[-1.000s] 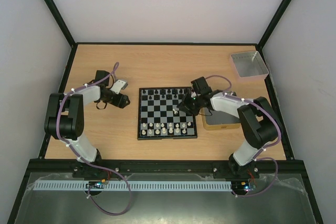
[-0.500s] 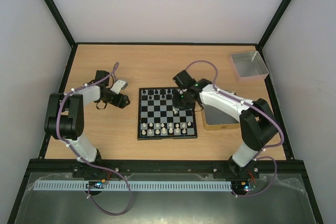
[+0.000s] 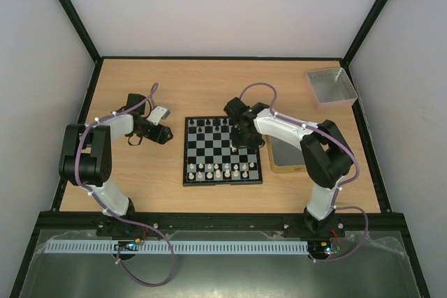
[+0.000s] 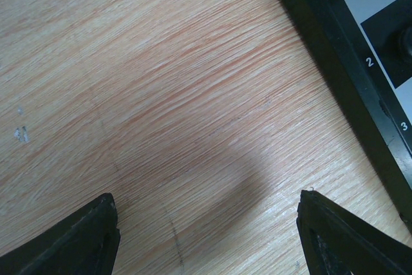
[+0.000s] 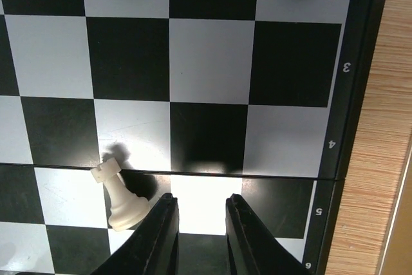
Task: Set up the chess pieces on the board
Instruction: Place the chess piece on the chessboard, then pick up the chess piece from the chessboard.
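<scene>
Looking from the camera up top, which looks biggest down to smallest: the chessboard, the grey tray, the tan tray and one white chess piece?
1. The board looks biggest.
2. The grey tray and the tan-rimmed tray look alike. The right arm hides part of the tan one, so I won't rank them.
3. A white piece looks smallest.

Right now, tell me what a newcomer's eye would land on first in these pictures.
The checkered board at the middle of the table draws the eye, with the right hand poised over its right side, empty, beside a lone white piece lying on its side mid-board. The left hand hangs wide open above the wood left of the board.
</scene>
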Controlling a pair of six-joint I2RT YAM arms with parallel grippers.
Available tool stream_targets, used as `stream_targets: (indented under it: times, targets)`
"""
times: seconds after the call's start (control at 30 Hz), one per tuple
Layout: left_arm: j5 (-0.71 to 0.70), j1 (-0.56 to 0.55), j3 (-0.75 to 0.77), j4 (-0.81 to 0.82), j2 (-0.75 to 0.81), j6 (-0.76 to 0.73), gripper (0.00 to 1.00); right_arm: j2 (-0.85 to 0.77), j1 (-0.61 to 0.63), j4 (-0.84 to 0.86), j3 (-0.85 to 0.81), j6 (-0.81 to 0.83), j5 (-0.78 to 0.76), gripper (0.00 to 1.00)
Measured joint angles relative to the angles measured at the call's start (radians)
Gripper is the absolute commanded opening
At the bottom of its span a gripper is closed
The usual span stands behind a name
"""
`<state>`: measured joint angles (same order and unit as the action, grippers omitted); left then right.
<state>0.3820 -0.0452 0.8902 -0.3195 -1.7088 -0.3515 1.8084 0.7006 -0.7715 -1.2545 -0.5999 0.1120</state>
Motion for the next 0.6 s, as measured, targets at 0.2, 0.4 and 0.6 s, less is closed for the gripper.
stream_targets:
  times: [0.2,0.4,0.6]
  targets:
    - [0.001,0.000,0.000,0.000,0.000,0.000,0.76,0.008,0.000,-0.013,-0.047,0.011,-0.005,0.22]
    - [0.002,0.000,0.000,0.000,0.000,-0.001,0.76,0.008,0.000,-0.018,-0.086,0.014,-0.002,0.23]
    - [0.003,0.000,0.000,0.000,0.000,-0.001,0.76,0.022,0.011,-0.027,-0.103,0.021,0.006,0.23]
